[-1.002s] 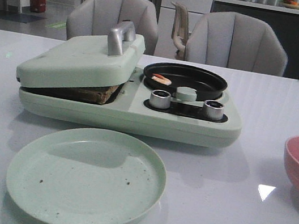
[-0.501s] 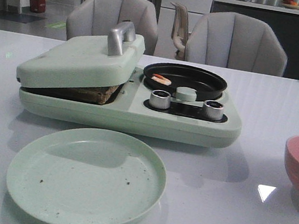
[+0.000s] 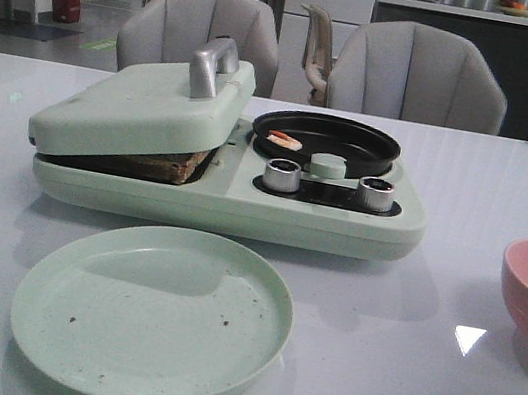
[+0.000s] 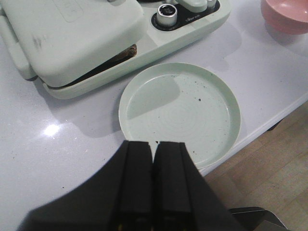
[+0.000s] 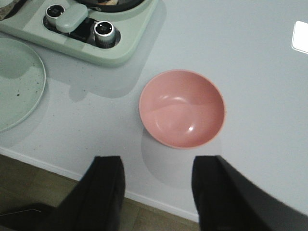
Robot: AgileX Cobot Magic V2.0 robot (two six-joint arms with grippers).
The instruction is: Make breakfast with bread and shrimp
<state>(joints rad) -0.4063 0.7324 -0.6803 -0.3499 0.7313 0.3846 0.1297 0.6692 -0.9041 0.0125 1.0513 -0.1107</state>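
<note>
So the bread [image 3: 163,164] is sitting under the press lid [image 3: 138,100], the shrimp [image 3: 286,140] is lying in the pan [image 3: 326,139], plating onto the green plate [image 3: 151,313] is looking undone; left fingers [image 4: 136,166] are pressing together, right fingers [image 5: 108,180] are staying apart

The breakfast maker [image 3: 243,199] is pale mint green, with a silver handle [image 3: 211,65] on its lid, a black round pan [image 3: 329,140] and two silver knobs [image 3: 283,174] on a black panel. The shrimp [image 3: 285,140] is pinkish-orange and white. The bread [image 3: 163,165] edge is dark brown. The plate [image 3: 151,313] is mint green with dark specks. The bowl [image 5: 182,108] is pink. The table [image 3: 478,193] is glossy white.
</note>
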